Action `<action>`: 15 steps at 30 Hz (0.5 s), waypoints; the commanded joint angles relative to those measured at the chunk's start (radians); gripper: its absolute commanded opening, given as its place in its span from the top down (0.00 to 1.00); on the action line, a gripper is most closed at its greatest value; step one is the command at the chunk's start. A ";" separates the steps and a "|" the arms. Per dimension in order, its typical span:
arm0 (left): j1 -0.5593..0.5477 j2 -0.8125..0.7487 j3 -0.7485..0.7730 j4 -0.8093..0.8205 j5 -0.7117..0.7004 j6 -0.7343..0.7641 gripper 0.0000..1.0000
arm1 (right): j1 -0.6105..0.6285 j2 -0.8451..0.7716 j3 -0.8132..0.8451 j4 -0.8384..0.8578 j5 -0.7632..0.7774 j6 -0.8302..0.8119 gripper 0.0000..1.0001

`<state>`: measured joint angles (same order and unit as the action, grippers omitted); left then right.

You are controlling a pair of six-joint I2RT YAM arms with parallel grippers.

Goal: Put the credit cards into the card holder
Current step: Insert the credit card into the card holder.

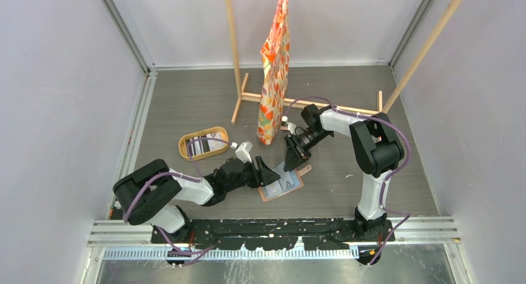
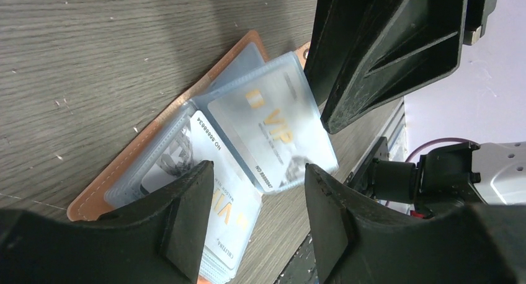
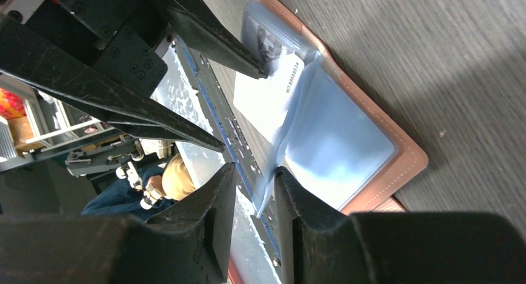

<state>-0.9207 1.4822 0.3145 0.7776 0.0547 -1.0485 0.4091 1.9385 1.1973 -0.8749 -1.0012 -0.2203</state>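
The left hand [image 1: 268, 173] hangs released over the one card holder [image 1: 286, 185], which lies open on the counter [image 1: 186, 92]; the right hand [image 1: 291, 160] sits at its far edge. Left wrist: spread fingers [image 2: 186, 216] above two white VIP credit cards [image 2: 273, 135] in clear sleeves. Right wrist: fingers [image 3: 211, 216] slightly apart, one sleeve leaf [image 3: 279, 154] standing between them, unclamped.
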 commanded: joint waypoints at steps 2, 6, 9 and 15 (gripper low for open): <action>0.012 0.043 -0.029 0.173 0.029 -0.027 0.42 | 0.000 -0.017 0.022 0.000 -0.068 0.009 0.67; 0.024 0.075 -0.043 0.242 0.048 -0.047 0.42 | 0.001 -0.016 0.021 0.004 -0.046 0.011 0.69; 0.030 0.083 -0.049 0.259 0.051 -0.057 0.42 | 0.002 -0.013 0.022 0.003 -0.056 0.015 0.74; 0.034 0.079 -0.055 0.260 0.051 -0.059 0.41 | 0.015 -0.017 0.037 -0.058 -0.148 -0.052 0.74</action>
<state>-0.8940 1.5600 0.2695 0.9638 0.1005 -1.1030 0.4107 1.9385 1.1984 -0.8845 -1.0668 -0.2245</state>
